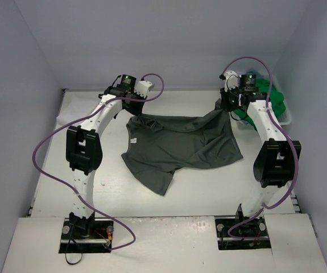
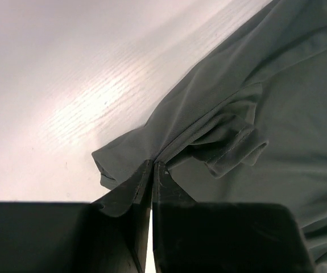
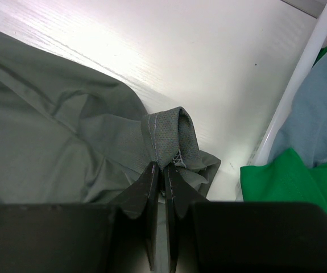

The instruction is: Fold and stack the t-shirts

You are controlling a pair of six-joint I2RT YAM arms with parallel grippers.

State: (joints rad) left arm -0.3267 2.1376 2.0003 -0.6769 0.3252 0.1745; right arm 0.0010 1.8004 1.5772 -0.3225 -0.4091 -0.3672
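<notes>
A dark grey t-shirt (image 1: 180,145) lies rumpled across the middle of the table, stretched between both arms. My left gripper (image 1: 130,114) is shut on its far left edge; in the left wrist view the fingertips (image 2: 153,166) pinch a fold of the grey cloth (image 2: 254,114). My right gripper (image 1: 227,106) is shut on the far right corner, where its jaws (image 3: 164,168) clamp a rolled, stitched hem (image 3: 172,136). A bright green t-shirt (image 3: 282,182) and a teal-blue t-shirt (image 3: 317,114) lie bunched in the basket to the right.
The white basket (image 1: 289,118) stands at the far right by the wall, its rim (image 3: 299,79) close beside my right gripper. Purple cables loop off both arms. Walls close in the table on the left, back and right.
</notes>
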